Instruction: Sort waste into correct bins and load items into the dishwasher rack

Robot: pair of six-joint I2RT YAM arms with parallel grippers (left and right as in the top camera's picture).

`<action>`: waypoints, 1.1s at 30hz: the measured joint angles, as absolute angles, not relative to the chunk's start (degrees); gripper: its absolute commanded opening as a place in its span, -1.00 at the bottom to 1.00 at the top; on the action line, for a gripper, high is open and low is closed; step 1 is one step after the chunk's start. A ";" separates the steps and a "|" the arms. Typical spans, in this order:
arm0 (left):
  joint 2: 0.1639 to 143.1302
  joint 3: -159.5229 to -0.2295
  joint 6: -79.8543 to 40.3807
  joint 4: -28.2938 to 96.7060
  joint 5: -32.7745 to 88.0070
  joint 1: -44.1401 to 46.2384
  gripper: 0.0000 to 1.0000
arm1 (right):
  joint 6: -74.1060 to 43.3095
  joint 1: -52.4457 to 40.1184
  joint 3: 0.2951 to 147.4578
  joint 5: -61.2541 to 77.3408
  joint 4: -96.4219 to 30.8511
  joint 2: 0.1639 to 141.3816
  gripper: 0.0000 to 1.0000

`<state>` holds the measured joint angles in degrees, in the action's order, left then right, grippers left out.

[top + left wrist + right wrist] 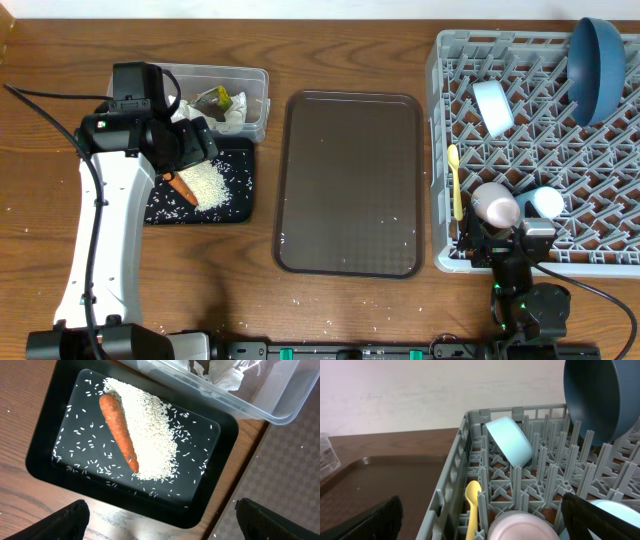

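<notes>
Orange carrot against rice in black tray, apparently touching.

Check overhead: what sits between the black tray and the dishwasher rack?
Only the brown serving tray lies between black tray and dishwasher rack, with narrow strips of bare table beside it. Overhead view shows it.

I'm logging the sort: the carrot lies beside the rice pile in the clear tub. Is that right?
Not quite. The carrot does lie beside the rice pile, but both are in the black tray, not the clear tub. The left wrist view shows it.
</notes>
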<state>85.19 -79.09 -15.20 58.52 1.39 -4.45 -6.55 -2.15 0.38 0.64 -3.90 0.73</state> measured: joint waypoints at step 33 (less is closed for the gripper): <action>27.99 -36.14 -9.37 14.81 -0.75 0.93 0.92 | -6.57 -2.15 0.38 0.64 -3.97 0.69 0.99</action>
